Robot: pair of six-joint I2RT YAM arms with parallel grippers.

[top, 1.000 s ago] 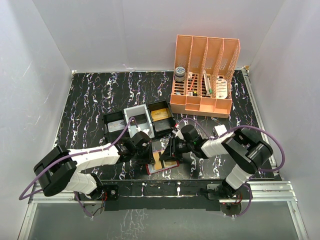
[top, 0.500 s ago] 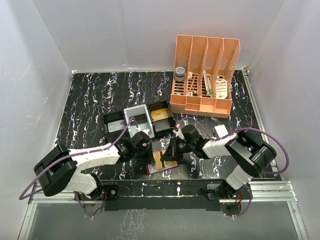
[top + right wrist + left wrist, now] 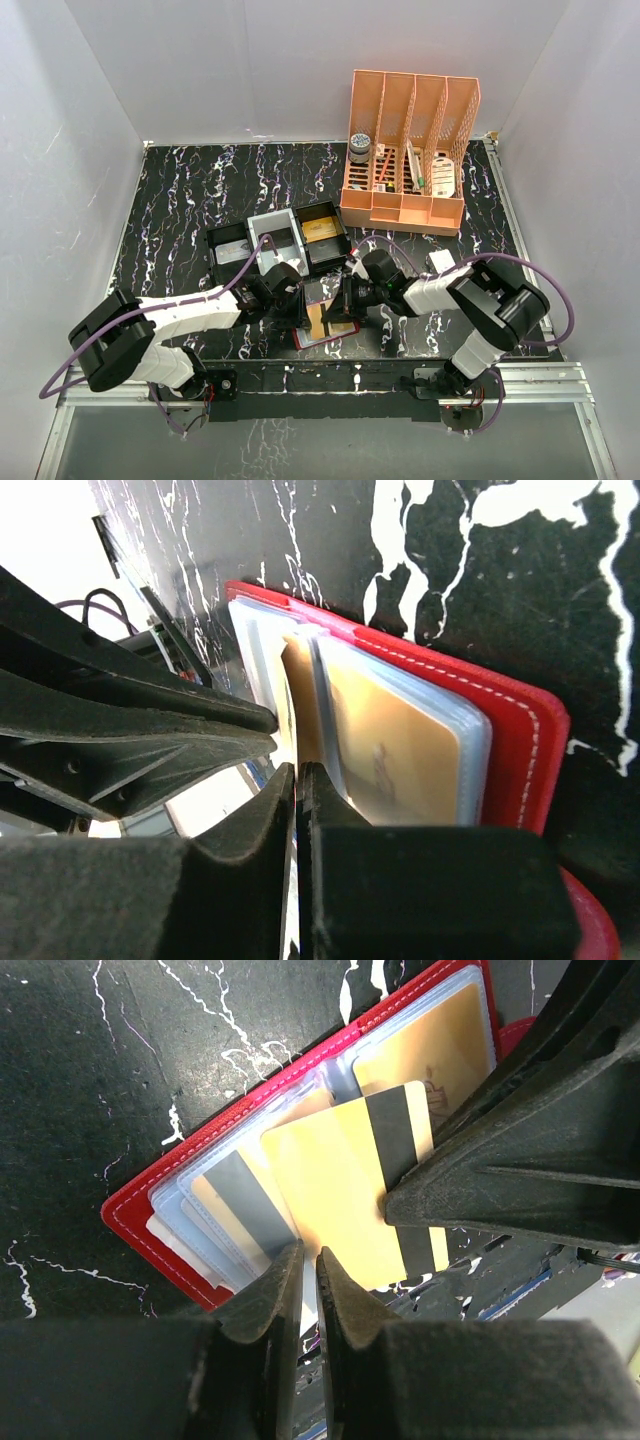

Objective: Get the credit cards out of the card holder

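Lower centre of the overhead view: a red leather-like folding card holder (image 3: 130,1205) lies open on the black white-veined worktop (image 3: 80,1060). The left gripper (image 3: 305,1255) is closed on its edge, apparently steadying it. The right gripper (image 3: 297,770) pinches a tan striped plastic credit card (image 3: 330,1180), partly out of its sleeve.

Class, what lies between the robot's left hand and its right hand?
The open red leather-like card holder, with a tan-orange black-striped plastic card sticking out of it. The left wrist view shows this most clearly.
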